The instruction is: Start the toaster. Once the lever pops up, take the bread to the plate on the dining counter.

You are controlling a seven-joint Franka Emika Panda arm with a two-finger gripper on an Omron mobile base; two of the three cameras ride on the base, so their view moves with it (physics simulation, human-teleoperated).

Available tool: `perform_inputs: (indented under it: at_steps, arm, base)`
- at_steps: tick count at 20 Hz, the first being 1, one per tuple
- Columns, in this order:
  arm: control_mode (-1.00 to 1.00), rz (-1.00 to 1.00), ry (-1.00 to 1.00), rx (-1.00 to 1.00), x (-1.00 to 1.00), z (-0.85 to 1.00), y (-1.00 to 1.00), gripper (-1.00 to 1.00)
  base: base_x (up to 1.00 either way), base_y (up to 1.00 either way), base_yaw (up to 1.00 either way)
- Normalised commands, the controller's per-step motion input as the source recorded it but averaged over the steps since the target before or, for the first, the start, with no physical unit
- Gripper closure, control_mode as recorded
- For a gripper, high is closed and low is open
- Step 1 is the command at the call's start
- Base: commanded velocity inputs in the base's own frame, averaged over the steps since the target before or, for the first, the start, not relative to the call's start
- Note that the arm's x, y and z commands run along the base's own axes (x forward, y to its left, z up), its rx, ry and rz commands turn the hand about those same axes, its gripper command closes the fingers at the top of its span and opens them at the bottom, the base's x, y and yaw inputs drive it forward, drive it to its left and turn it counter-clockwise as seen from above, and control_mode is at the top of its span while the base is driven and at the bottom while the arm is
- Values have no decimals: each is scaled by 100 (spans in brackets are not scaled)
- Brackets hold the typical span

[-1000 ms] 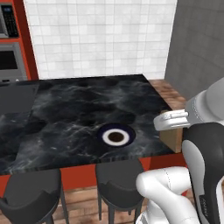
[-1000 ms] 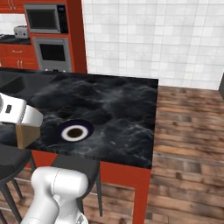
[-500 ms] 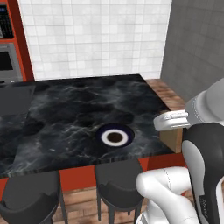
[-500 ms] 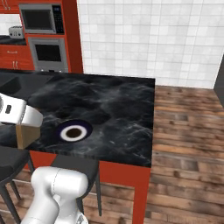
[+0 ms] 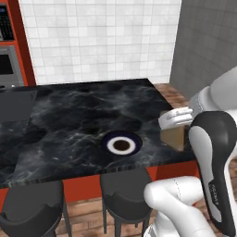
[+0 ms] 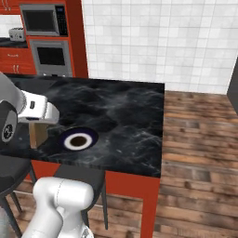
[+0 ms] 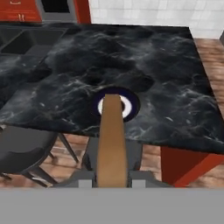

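Carry step: gripper (image 7: pixel 112 177) clamped on bread (image 7: pixel 112 140), lower centre of hand view; next, advance over plate (image 7: pixel 114 105), lower, release

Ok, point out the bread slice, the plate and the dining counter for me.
bread (image 7: pixel 112 140), hand view, middle of its edge-on tan face.
plate (image 5: pixel 121 144), left base view, its white centre ring.
dining counter (image 6: pixel 130 111), right base view, bare black marble right of the plate.

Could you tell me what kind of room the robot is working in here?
It looks like a home kitchen with a dining area: a black marble dining counter with stools tucked under it, a microwave built into red cabinets above an oven, and white tiled walls.
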Motion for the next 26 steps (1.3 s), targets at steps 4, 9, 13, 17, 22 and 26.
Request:
perform_inputs:
  at_steps: [4,9,13,17,22,26]
  arm:
    - [-100,26,0,1,90,-24,-3,100]
    - [-100,16,0,0,85,-35,0,100]
    - [-100,11,0,0,74,-47,0,100]
    - [-100,11,0,1,62,-55,0,100]
    - [-100,13,-1,2,54,-52,0,100]
    - [-100,12,-1,4,49,-42,0,100]
  base:
    - [0,0,0]
    - [0,0,0]
    - [0,0,0]
    - [0,0,0]
    - [0,0,0]
    - [0,0,0]
